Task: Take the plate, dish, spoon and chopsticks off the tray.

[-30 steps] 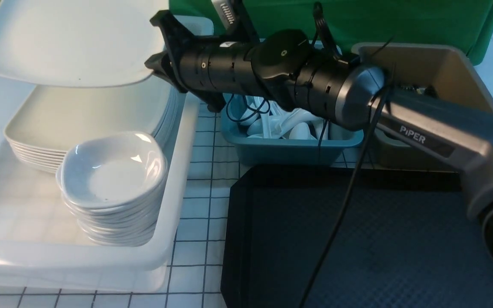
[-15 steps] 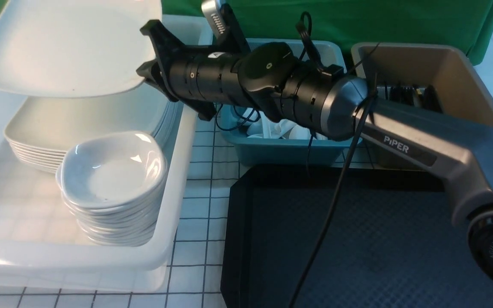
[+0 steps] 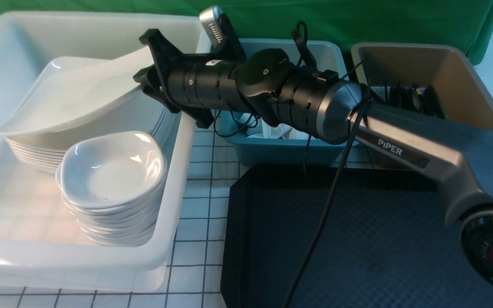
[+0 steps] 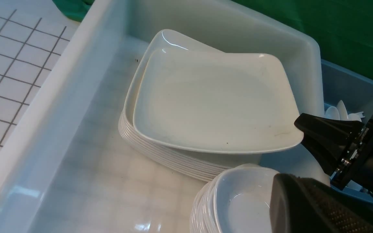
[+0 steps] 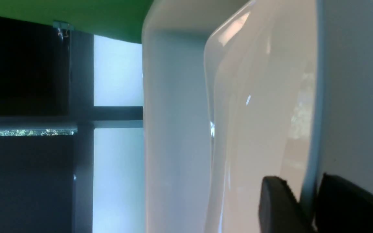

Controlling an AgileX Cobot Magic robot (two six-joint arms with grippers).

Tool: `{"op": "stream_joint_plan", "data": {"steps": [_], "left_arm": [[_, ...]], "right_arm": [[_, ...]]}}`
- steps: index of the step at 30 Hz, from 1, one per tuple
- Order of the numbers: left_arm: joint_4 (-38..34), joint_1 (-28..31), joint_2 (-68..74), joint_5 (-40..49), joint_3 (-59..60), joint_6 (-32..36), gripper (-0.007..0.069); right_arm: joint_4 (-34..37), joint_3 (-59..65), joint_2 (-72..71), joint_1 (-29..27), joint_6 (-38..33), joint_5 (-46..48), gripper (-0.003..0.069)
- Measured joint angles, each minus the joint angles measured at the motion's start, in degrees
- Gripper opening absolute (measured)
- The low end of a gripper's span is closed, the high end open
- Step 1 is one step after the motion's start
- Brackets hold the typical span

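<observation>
White plate tilts over stacked plates, its edge between my right gripper's fingers (clamped or loose, I cannot tell).

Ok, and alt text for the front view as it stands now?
The right gripper is at the near-right edge of a large white plate, which slants over a plate stack in a white tub. Bowls are stacked nearby; the black tray shows no tableware.

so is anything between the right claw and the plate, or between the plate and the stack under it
Nothing visible separates the right claw from the plate; its tips are at the rim. The plate's far-left side already meets the stack.
</observation>
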Motion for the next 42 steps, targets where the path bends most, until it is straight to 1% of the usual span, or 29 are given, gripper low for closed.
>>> {"op": "stream_joint_plan", "data": {"steps": [2,6,9,11,13,14,15,16,18,19,20,21,23,24,26,27,28,29,32,34,36,37,38,39,40,41,42], "left_arm": [[0.0,0.0,0.0,0.0,0.0,-0.05,0.0021],[0.0,0.0,0.0,0.0,0.0,-0.05,0.0021],[0.0,0.0,0.0,0.0,0.0,-0.05,0.0021],[0.0,0.0,0.0,0.05,0.0,-0.05,0.0021],[0.0,0.0,0.0,0.05,0.0,-0.05,0.0021],[0.0,0.0,0.0,0.05,0.0,-0.05,0.0021],[0.0,0.0,0.0,0.17,0.0,-0.05,0.0021],[0.0,0.0,0.0,0.25,0.0,0.01,0.0021],[0.0,0.0,0.0,0.74,0.0,0.08,0.0021],[0.0,0.0,0.0,0.74,0.0,0.07,0.0021],[0.0,0.0,0.0,1.32,0.0,0.71,0.0021],[0.0,0.0,0.0,1.6,0.0,0.97,0.0021],[0.0,0.0,0.0,1.89,0.0,1.4,0.0021],[0.0,0.0,0.0,2.19,0.0,1.53,0.0021],[-0.23,0.0,0.0,2.29,0.0,1.53,0.0022],[-0.5,0.0,0.0,2.29,0.0,1.53,0.0022],[-1.04,0.0,0.0,2.29,0.0,1.59,0.0021],[-2.07,0.0,0.0,2.35,0.0,2.18,0.0021],[-3.36,-0.97,0.0,2.48,0.0,4.35,0.0021],[-3.28,-3.23,0.0,2.48,0.0,4.74,0.0021],[-2.98,-5.84,0.0,2.48,0.0,5.07,0.0021],[-2.61,-7.79,0.0,2.48,0.0,5.37,0.0021],[-2.55,-8.13,0.0,2.48,0.0,5.51,0.0021],[-2.27,-9.48,0.0,2.41,0.0,5.57,0.0021],[-1.45,-12.5,0.0,2.41,0.0,5.62,0.0021],[-1.35,-12.82,0.0,2.41,0.0,5.62,0.0021],[-0.57,-15.06,0.0,2.41,0.0,5.67,0.0021]], "right_arm": [[-0.74,0.0,0.0,0.0,-0.13,0.49,0.0248],[-6.2,0.0,-0.94,-0.25,-0.58,4.57,0.0252],[-8.45,0.0,-2.26,-0.78,-0.63,6.87,0.0257],[-10.93,-0.05,-3.8,-1.27,-0.64,8.39,0.029],[-12.78,-0.05,-4.77,-1.64,-0.64,9.54,0.034],[-12.97,-0.05,-4.88,-1.63,-0.64,9.69,0.0346],[-14.02,-0.12,-5.46,-2.03,-0.7,11.11,0.0395],[-14.41,-0.12,-5.87,-2.25,-0.76,12.06,0.0423],[-15.08,-0.12,-6.92,-2.97,-1.96,14.95,0.0452],[-15.13,-0.12,-7.04,-3.07,-2.15,14.95,0.0454],[-15.42,-0.12,-8.62,-3.92,-5.07,18.6,0.0441],[-15.58,-0.12,-9.79,-4.6,-7.41,21.22,0.0412],[-15.7,-0.12,-11.48,-5.61,-10.13,24.83,0.0367],[-15.97,-0.12,-14.37,-7.12,-14.75,30.38,0.025],[-16.05,-0.12,-17.8,-8.77,-19.0,36.48,0.0133],[-16.05,-0.12,-18.76,-9.23,-19.91,38.05,0.0108],[-16.19,-0.17,-21.26,-10.37,-21.98,41.84,0.0063],[-16.43,-0.17,-24.97,-12.26,-24.45,46.86,0.0034],[-19.48,-0.36,-33.51,-15.83,-26.97,55.75,0.003],[-24.45,-0.5,-39.32,-18.55,-27.52,60.84,0.003],[-30.67,0.32,-44.82,-19.99,-27.4,60.96,0.003],[-35.46,1.42,-48.55,-20.95,-26.92,61.01,0.003],[-37.07,1.89,-49.74,-21.04,-26.55,61.01,0.003],[-40.25,3.01,-52.23,-21.37,-25.85,61.01,0.003],[-46.18,6.41,-57.61,-21.5,-24.92,61.01,0.003],[-46.18,6.41,-57.61,-21.55,-24.78,61.01,0.003],[-48.95,10.36,-61.83,-21.54,-24.35,61.01,0.003]]}}
